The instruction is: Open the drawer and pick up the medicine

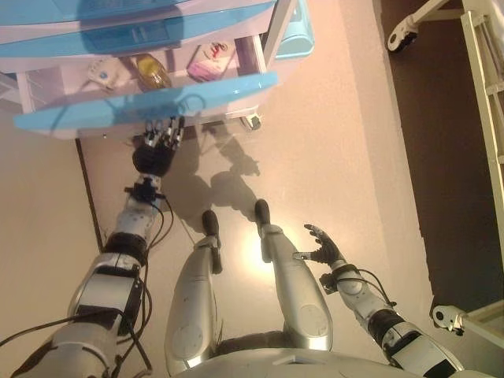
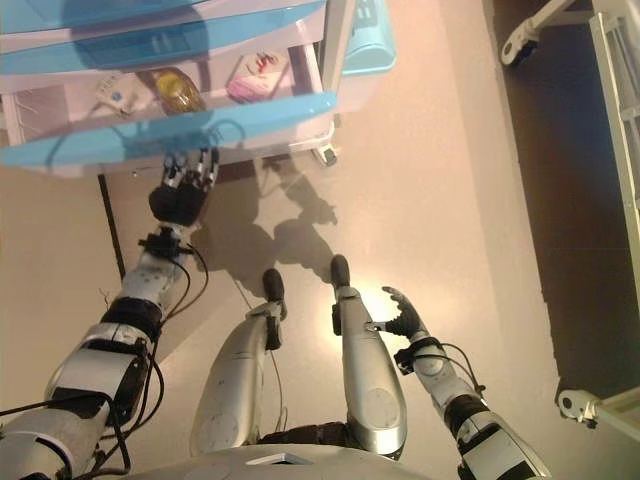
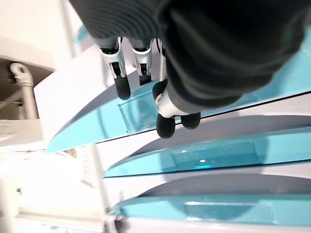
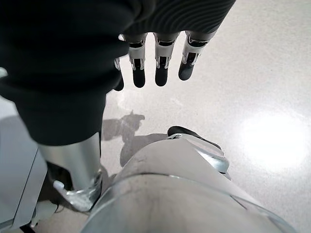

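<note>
A white cabinet's drawer (image 1: 150, 106) with a light-blue front stands pulled out at the top left. Inside it lie a white packet (image 1: 104, 72), a yellow bottle (image 1: 152, 71) and a pink box (image 1: 211, 61). My left hand (image 1: 155, 153) is just below the drawer's front, its fingers (image 3: 121, 87) nearly straight with the dark tips against the clear handle recess; it holds the drawer by its handle. My right hand (image 1: 323, 248) hangs low at the right over the floor, its fingers (image 4: 160, 73) relaxed and empty.
Two closed blue-fronted drawers (image 1: 118, 35) sit above the open one. A caster (image 1: 252, 120) shows under the cabinet's corner. A light-blue bin (image 1: 298, 35) stands beside the cabinet. White wheeled frames (image 1: 484, 79) stand on darker floor at the right.
</note>
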`<state>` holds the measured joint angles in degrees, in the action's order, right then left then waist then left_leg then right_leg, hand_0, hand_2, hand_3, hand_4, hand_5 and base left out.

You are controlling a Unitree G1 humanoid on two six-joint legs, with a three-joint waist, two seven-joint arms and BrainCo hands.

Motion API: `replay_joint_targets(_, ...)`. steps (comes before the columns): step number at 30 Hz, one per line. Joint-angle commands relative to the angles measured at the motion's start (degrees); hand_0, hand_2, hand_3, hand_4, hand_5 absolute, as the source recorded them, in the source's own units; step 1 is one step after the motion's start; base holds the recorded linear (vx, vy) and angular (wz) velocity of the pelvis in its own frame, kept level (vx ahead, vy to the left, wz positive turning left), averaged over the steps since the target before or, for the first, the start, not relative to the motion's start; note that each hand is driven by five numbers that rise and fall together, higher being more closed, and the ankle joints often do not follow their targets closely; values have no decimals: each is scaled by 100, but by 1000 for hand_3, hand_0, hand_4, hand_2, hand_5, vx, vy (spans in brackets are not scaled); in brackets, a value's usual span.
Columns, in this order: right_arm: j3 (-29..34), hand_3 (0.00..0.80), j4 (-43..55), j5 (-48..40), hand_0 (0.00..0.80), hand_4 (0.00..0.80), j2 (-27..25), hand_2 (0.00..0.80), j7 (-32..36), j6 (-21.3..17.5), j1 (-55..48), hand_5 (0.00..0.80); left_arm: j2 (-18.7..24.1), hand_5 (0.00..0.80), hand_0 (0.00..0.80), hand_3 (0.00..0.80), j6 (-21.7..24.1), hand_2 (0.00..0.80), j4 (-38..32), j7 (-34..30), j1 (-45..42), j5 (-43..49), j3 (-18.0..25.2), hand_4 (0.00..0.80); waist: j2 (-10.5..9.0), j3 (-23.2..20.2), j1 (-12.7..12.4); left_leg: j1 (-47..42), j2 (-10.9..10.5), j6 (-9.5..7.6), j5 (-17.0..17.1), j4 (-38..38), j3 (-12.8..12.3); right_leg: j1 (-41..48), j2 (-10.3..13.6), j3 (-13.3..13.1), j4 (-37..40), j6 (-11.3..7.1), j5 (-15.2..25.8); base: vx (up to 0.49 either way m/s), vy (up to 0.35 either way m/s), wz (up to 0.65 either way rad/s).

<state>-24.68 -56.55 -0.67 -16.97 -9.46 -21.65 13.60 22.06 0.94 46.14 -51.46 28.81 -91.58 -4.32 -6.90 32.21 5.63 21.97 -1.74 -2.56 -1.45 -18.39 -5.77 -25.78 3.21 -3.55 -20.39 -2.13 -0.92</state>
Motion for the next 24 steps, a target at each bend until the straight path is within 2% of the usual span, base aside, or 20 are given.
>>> replay_joint_targets(1,208,0,239,217,0,0,-286,0,-61,20,-468,0,-522,800,800,800,-358,800,-1741,-2120,80,444,-110,800,469,-364,-153,-12,-210,-33,-547,-313,256,229,-189,211,-11,279,-170,-31,31,17)
replay_joint_targets(3,308,0,206,412,0,0,-351,0,17,-1,-470,0,-743,800,800,800,-623,800,-1691,-2615,-534,682,-360,800,501,-402,-257,-163,-228,-22,-462,-168,324,400,-158,315,23,282,-186,-32,25,12)
replay_joint_targets(8,414,0,150,587,0,0,-457,0,213,-28,-436,0,-909,800,800,800,-1024,800,-1313,-3119,-1292,1191,-776,800,514,-497,-417,-434,-179,28,-380,21,442,746,-138,534,69,307,-266,-19,-30,17)
replay_joint_targets(12,525,0,174,729,0,0,-516,0,386,35,-472,0,-997,800,800,800,-1464,800,-813,-3357,-1984,1669,-840,800,528,-631,-562,-785,-102,105,-280,300,543,1172,-110,750,281,300,-282,36,-86,25)
replay_joint_targets(15,634,0,176,777,0,0,-519,0,448,30,-551,0,-1001,800,800,800,-1921,800,-208,-3302,-2530,1951,-639,800,521,-756,-693,-1032,-43,164,-216,526,594,1464,-73,937,497,273,-276,48,-98,19)
replay_joint_targets(18,776,0,42,812,0,0,-458,0,441,-60,-616,0,-1000,800,800,800,-2417,800,566,-2811,-3041,2001,-238,800,516,-893,-832,-1238,-44,200,-188,668,663,1761,-49,1117,702,265,-297,59,-92,36)
replay_joint_targets(21,912,0,-84,814,0,0,-387,0,387,-15,-706,0,-1017,800,800,800,-2616,800,1151,-2539,-3452,2570,183,800,515,-1057,-948,-1446,-69,228,-188,772,741,2087,-33,1261,891,261,-342,112,-52,18)
replay_joint_targets(24,1016,0,-343,1001,0,0,-348,0,312,79,-753,0,-955,800,800,800,-2595,800,1598,-2319,-3547,3079,392,800,533,-1221,-998,-1612,-89,216,-199,842,798,2273,-25,1350,949,267,-387,108,-16,29)
